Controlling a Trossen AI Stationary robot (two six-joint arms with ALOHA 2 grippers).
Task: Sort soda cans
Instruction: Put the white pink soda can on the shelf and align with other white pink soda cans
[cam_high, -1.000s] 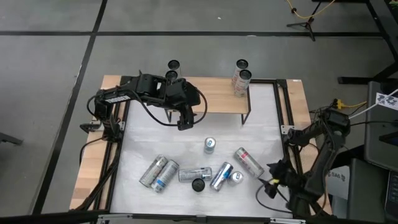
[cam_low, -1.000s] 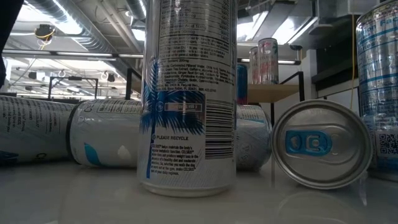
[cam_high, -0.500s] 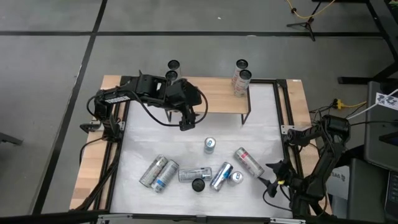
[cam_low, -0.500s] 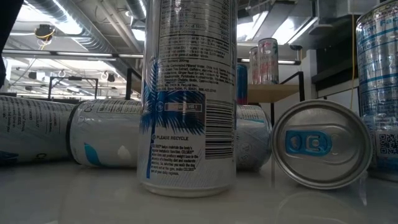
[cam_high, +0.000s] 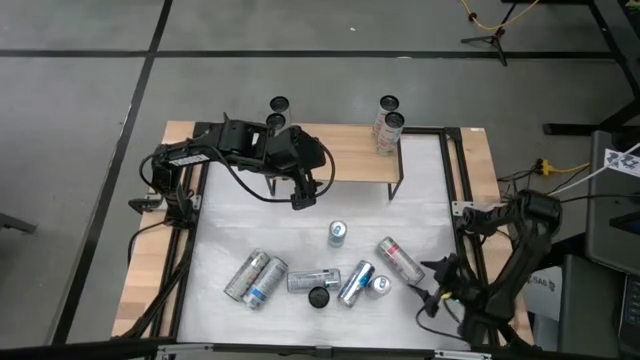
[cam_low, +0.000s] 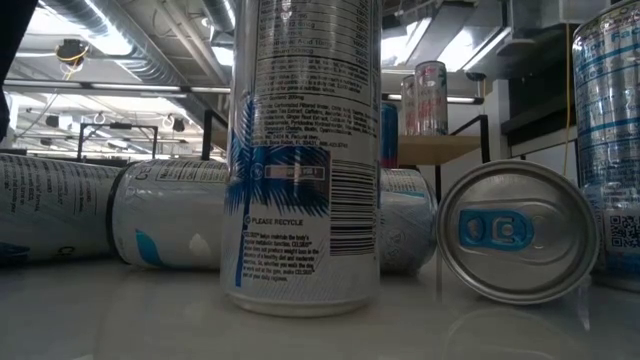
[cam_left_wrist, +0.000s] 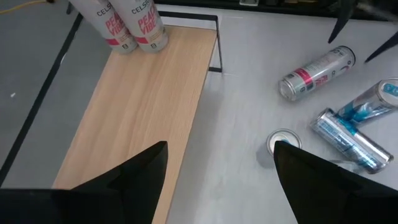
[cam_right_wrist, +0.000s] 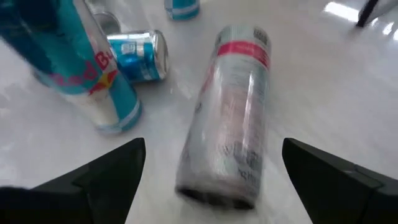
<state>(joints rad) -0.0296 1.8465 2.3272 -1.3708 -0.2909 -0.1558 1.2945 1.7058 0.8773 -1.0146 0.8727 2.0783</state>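
Several slim silver soda cans lie or stand on the white table top (cam_high: 230, 230). One can stands upright in the middle (cam_high: 337, 233). A red-marked can (cam_high: 400, 260) lies on its side at the right. Blue-labelled cans (cam_high: 265, 282) lie near the front. A dark-topped can (cam_high: 319, 297) stands among them. My left gripper (cam_high: 300, 195) is open and empty, beside the wooden shelf (cam_left_wrist: 143, 93). My right gripper (cam_high: 432, 290) is open and empty, and the red-marked can (cam_right_wrist: 233, 143) lies just ahead of its fingers.
The wooden shelf (cam_high: 350, 160) spans the far side. Two cans (cam_high: 276, 114) stand at its left end and two red-lettered cans (cam_high: 388, 125) at its right end. A black frame (cam_high: 460, 190) borders the table. Bare table top lies between the shelf and the can cluster.
My right arm's elbow has swung a little toward the table's near edge, and its gripper stays by the red-marked can. No can has moved.
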